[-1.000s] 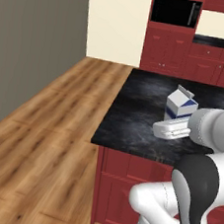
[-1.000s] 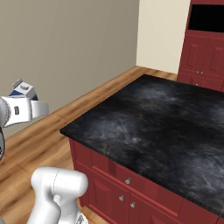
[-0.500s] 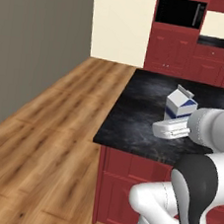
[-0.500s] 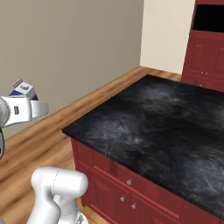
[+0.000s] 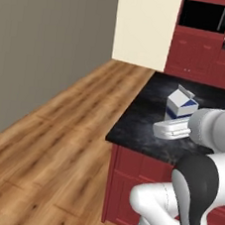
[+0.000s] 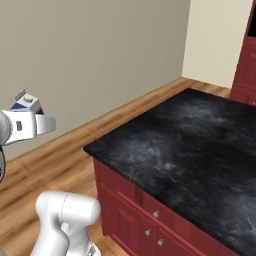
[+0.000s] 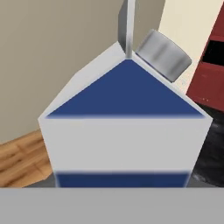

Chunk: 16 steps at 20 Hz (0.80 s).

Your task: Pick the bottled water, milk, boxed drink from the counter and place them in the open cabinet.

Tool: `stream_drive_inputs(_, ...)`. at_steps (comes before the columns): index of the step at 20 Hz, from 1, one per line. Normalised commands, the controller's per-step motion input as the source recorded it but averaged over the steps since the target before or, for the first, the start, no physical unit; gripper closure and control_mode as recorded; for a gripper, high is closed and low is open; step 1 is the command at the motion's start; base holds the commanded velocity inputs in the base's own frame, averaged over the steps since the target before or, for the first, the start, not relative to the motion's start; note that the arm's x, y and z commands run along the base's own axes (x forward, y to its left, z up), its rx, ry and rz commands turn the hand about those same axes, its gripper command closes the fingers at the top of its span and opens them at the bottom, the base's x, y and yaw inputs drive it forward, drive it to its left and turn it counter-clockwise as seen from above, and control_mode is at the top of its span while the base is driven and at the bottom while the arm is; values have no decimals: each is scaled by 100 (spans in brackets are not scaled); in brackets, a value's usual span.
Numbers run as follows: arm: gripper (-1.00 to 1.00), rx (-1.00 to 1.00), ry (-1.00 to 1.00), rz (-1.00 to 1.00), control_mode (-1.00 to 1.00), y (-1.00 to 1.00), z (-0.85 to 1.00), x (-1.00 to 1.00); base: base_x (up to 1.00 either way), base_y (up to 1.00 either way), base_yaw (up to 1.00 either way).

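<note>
The milk (image 5: 181,104), a white gable-top carton with blue bands and a grey cap, is held upright in my gripper (image 5: 176,118), which is shut on it. It hangs above the near left part of the black marbled counter (image 5: 143,123). In the right base view the milk (image 6: 27,101) sits at the far left in the gripper (image 6: 30,114), left of the counter (image 6: 190,145). The hand view has the milk (image 7: 124,127) very close, hiding the fingers. The bottled water and boxed drink are out of view.
Red base cabinets with knobs (image 6: 150,220) stand under the counter. A wooden floor (image 5: 56,142) stretches along the grey wall to the left. Far back, red wall units hold a dark recess (image 5: 205,16); I cannot tell whether it is the open cabinet.
The whole scene has shifted in both base views, so the base has moved. The milk stays in the same place in the gripper, and the jaws have not changed.
</note>
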Motion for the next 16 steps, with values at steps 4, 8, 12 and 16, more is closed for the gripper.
stream_drive_inputs(4, 100, 0, 0, 0, 100, 0, 0, 0, -21, 0, 28)
stream_drive_inputs(8, 100, 0, 0, 0, 100, 0, 0, 0, -35, 0, 28)
stream_drive_inputs(12, 100, 0, 0, 0, 100, 0, 0, 0, -46, 0, 29)
stream_drive_inputs(16, 100, 0, 0, 0, 100, 0, 0, 0, -56, 0, 29)
